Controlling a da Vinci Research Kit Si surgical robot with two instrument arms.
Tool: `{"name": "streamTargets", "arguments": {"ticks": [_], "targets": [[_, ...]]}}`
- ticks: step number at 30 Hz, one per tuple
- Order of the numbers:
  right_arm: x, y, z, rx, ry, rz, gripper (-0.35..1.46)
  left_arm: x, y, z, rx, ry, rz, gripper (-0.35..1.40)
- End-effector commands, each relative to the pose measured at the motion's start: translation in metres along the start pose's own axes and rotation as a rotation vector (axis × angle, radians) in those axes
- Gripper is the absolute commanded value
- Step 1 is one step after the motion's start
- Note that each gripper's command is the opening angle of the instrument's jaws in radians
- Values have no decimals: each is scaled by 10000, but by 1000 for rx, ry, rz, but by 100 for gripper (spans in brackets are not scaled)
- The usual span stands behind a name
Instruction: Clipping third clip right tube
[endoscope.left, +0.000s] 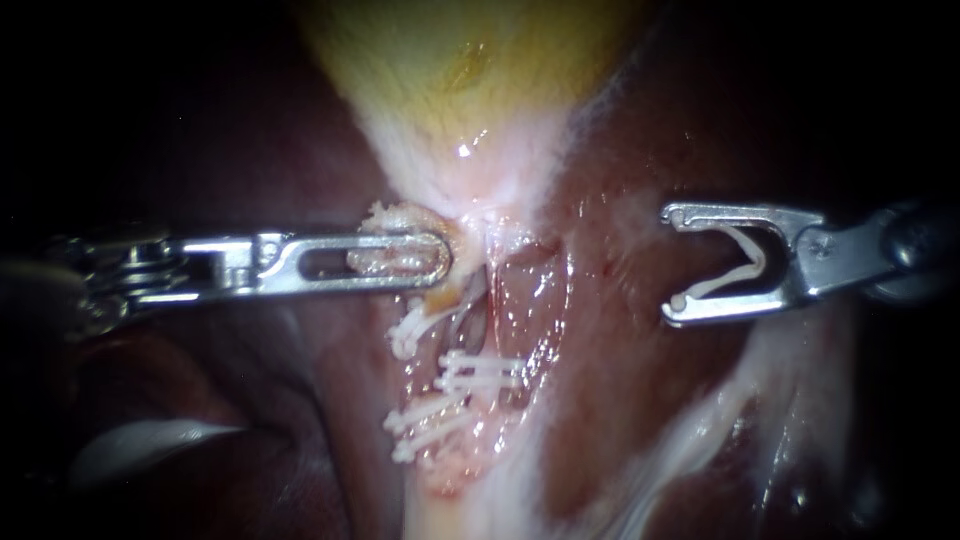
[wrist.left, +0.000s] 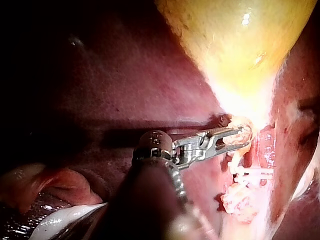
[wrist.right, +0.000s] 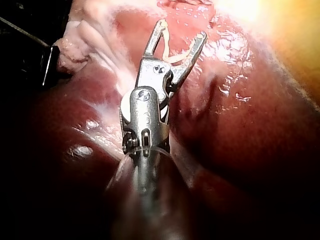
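Note:
My left instrument (endoscope.left: 435, 258) comes in from the left, its slotted jaws shut on pale tissue (endoscope.left: 395, 240) at the narrow end of the yellow gallbladder (endoscope.left: 450, 60). Below them two thin tubes (endoscope.left: 500, 300) run downward, crossed by several white clips (endoscope.left: 480, 372). My right instrument (endoscope.left: 670, 265) hangs to the right of the tubes, apart from them, over dark liver. Its jaws stand wide and hold a white clip (endoscope.left: 745, 270) between them. The right wrist view shows that clip (wrist.right: 175, 56) seated in the jaws (wrist.right: 182, 29). The left wrist view shows the left instrument (wrist.left: 240, 137) gripping beside the clips (wrist.left: 250, 172).
Dark red liver (endoscope.left: 640, 400) surrounds the tubes on both sides. A pale white strip (endoscope.left: 150, 445) lies low on the left under my left instrument's shaft. Whitish membrane (endoscope.left: 700, 440) runs down at the lower right.

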Motion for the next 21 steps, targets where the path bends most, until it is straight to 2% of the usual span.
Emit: {"name": "streamTargets", "arguments": {"ticks": [1,5,11,15,21], "targets": [[0,0,0,-2,0,1,50,0,0,0,-1,2,0,-35],[0,0,0,-2,0,1,50,-4,-1,-4,-3,10,-2,-35],[0,0,1,-2,0,12,50,-25,-9,-27,-11,13,-20,-35],[0,-1,1,-2,0,18,50,-40,-19,-48,-6,-12,-13,-35],[1,-1,3,-3,0,24,50,-55,-28,-69,-6,-36,-6,-35]]}}
